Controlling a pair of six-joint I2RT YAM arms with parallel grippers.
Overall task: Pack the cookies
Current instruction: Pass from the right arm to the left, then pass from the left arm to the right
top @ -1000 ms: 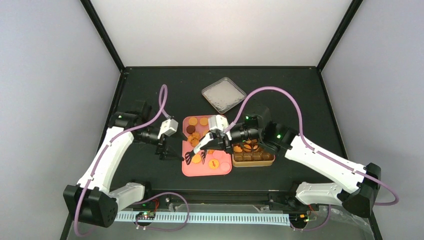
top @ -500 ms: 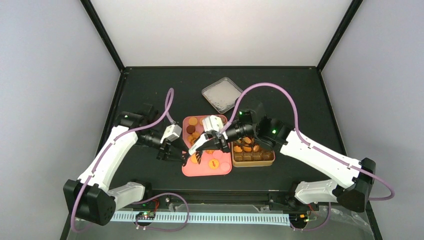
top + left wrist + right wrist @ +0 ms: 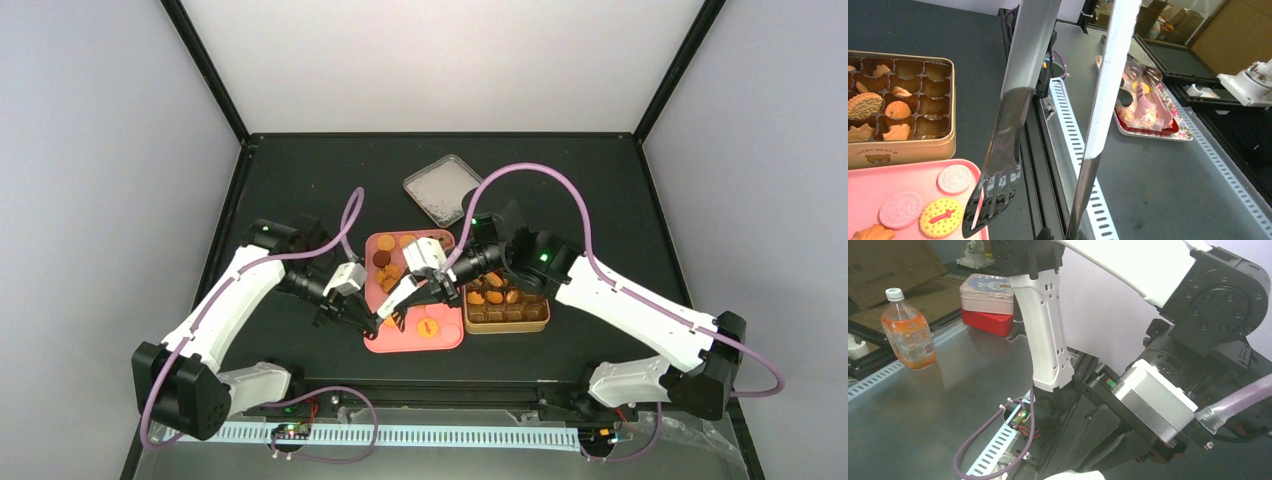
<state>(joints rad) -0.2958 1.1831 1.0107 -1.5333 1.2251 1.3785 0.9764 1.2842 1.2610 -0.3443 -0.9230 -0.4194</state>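
Observation:
The cookies [image 3: 386,243] lie on a pink tray [image 3: 440,342]: orange, dark brown, pale pink and yellow ones. In the left wrist view a pale pink cookie [image 3: 900,210] and a yellow one [image 3: 940,218] lie close by. Others sit in a gold tin [image 3: 506,320], whose cups show in the left wrist view [image 3: 908,85]. My right gripper [image 3: 432,272] is shut on the handle of the metal tongs [image 3: 402,298]. My left gripper [image 3: 368,318] is shut on the tip of one tong arm [image 3: 1098,125]. The other, slotted tong head [image 3: 995,192] hangs over the tray's corner.
A grey square lid [image 3: 447,188] lies behind the tray. The table's near edge has a slotted white rail [image 3: 1075,145]. Beyond it, off the table, are a flowered tray [image 3: 1148,125] and a bottle [image 3: 907,332].
My left gripper has moved right to the tray's near left corner and gone from open to shut on a tong arm. The right gripper and tongs shifted slightly left and toward the near edge.

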